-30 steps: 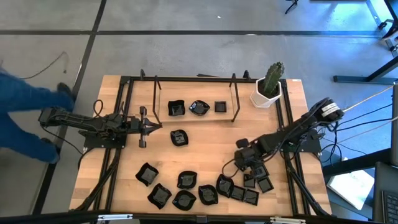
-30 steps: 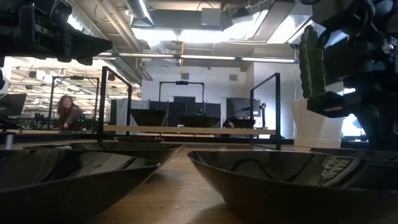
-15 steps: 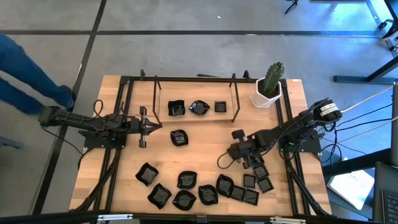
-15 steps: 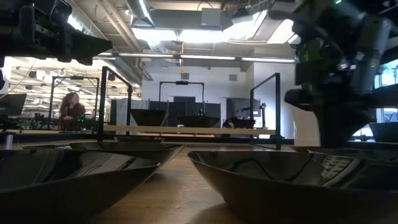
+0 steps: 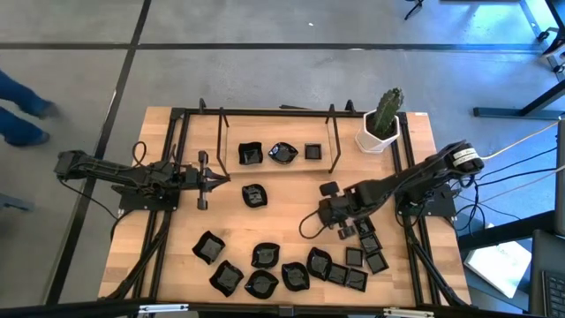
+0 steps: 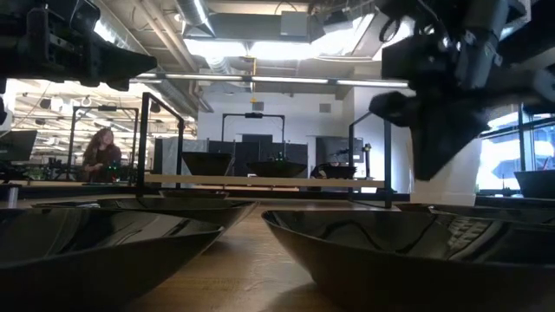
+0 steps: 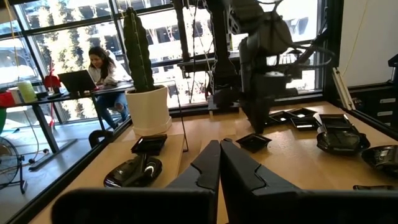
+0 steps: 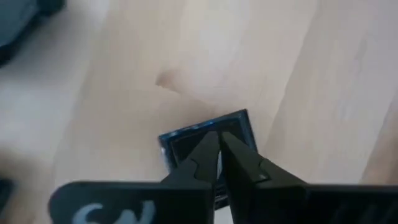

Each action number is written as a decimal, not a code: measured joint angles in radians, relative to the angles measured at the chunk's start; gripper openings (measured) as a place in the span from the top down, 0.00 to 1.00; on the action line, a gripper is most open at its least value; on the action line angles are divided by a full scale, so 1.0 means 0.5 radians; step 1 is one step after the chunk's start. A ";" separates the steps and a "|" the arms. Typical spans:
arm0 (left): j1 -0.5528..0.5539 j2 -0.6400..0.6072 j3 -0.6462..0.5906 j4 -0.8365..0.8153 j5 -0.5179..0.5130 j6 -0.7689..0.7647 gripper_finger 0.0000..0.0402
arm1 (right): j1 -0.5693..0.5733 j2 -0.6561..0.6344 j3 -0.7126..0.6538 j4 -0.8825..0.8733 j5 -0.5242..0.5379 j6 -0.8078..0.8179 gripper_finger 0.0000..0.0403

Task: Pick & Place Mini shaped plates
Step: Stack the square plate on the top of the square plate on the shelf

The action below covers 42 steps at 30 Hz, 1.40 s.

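Plates [image 5: 291, 269], small, black and shiny, lie in a bunch on the worktop [image 5: 291, 221] just behind our right hand [image 5: 323, 208]. That hand hangs over the wood, and its fingers [image 8: 208, 152] are nearly shut and empty above one small square plate [image 8: 208, 134], which lies under them. Three more plates sit on a rack [image 5: 278, 152] past this hand. Our left hand [image 5: 212, 179] rests far off to the side, fingers [image 7: 219, 163] pressed together, holding nothing.

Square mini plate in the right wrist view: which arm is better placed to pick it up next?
Right. The right gripper is empty and just starting to open above the square mini plate on the table; the left gripper waits shut and empty.
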 joint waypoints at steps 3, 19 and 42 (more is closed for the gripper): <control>0.000 -0.001 0.000 -0.006 0.000 0.000 0.98 | 0.038 0.000 0.065 -0.161 -0.163 -0.055 0.89; 0.001 -0.001 0.000 -0.016 0.000 0.002 0.99 | 0.284 0.114 0.076 -0.257 0.141 -0.138 0.50; 0.001 0.000 0.000 -0.016 0.000 0.002 0.98 | 0.284 0.297 0.076 -0.240 0.323 0.056 0.74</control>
